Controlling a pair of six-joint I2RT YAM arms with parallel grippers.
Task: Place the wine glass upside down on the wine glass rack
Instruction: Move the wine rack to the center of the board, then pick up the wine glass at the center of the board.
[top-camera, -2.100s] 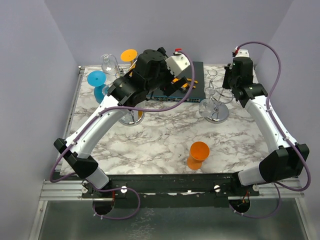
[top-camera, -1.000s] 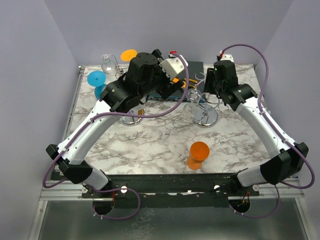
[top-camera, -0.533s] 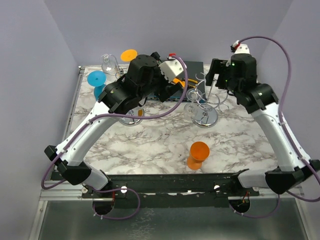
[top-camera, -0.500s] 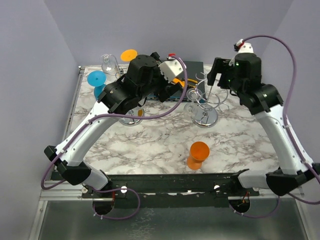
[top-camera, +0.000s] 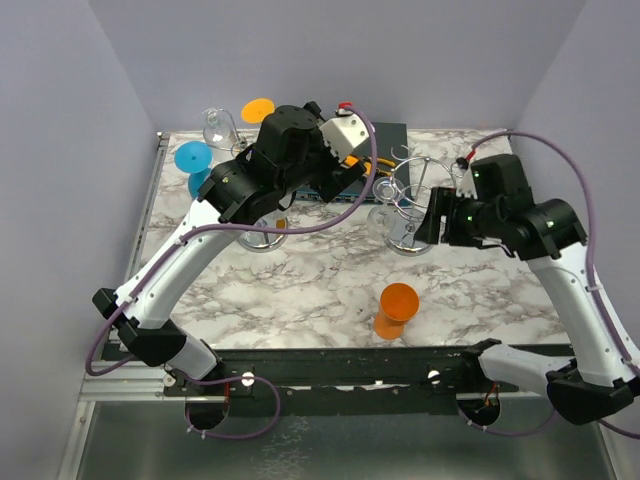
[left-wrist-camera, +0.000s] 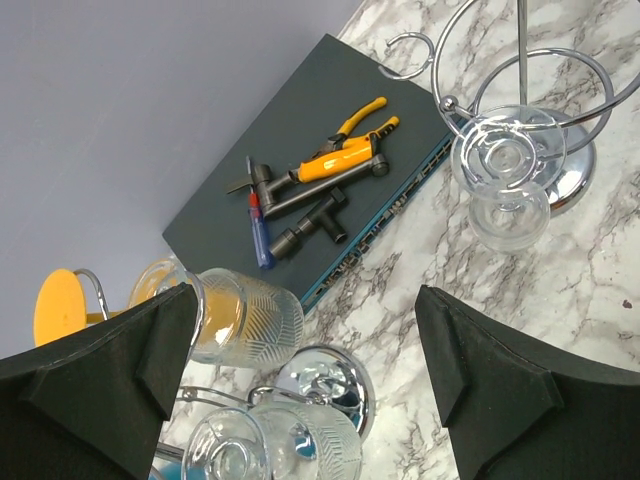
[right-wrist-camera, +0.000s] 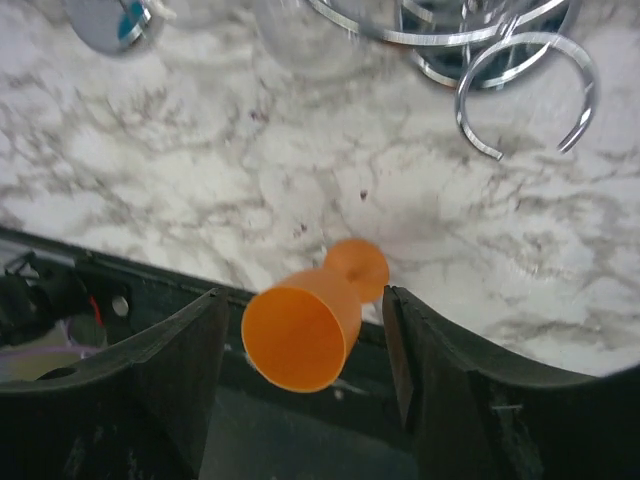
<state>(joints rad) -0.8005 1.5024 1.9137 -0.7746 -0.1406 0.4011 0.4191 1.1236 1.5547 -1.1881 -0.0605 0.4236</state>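
An orange wine glass stands upright on the marble table near the front edge. In the right wrist view that orange glass lies below, framed between my fingers and untouched. My right gripper hovers open and empty between it and the chrome rack. A clear wine glass hangs upside down on that rack. My left gripper is open and empty, high above the second rack.
The second rack at the left carries clear patterned glasses, a blue glass and an orange one. A dark case with pliers and tools lies at the back. The table's front rail runs just below the orange glass.
My right arm has drawn back from the rack toward the front, its gripper now pointing toward the orange glass. The clear glass stays hanging on the rack. The left arm barely moved.
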